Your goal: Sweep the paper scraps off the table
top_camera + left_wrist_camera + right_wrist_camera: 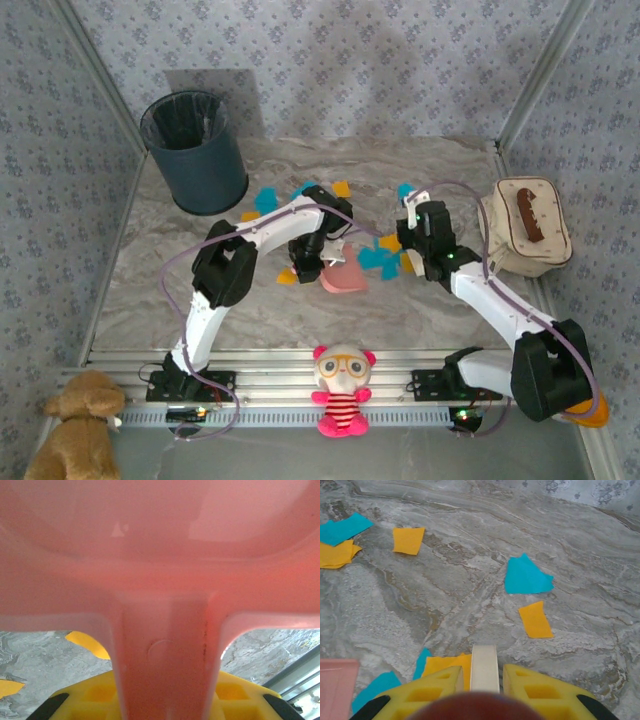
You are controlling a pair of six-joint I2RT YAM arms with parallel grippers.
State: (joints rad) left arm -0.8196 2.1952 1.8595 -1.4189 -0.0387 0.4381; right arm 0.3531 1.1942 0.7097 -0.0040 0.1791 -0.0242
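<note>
- Left gripper (306, 262) jaws narrow, clamped on the handle of the pink plastic dustpan (343, 279), mid-table.
- Right gripper (484, 677) jaws closed on a thin cream flat stick (484, 666).
- Small orange and cyan paper scraps (526, 576) scattered mid-surface of the grey marble-patterned table (150, 290), around both grippers, some just beside the dustpan.
- Arms overlap several scraps from above.
- Dark round waste bin (195, 150) at far-left corner.
- Beige zip pouch (525, 228) at right edge.
- Pink plush doll (343, 390) at near edge.

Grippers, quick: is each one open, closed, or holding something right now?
Left gripper: closed on the handle of the pink dustpan.
Right gripper: closed on a narrow cream handle; what tool it belongs to cannot be told.
</note>
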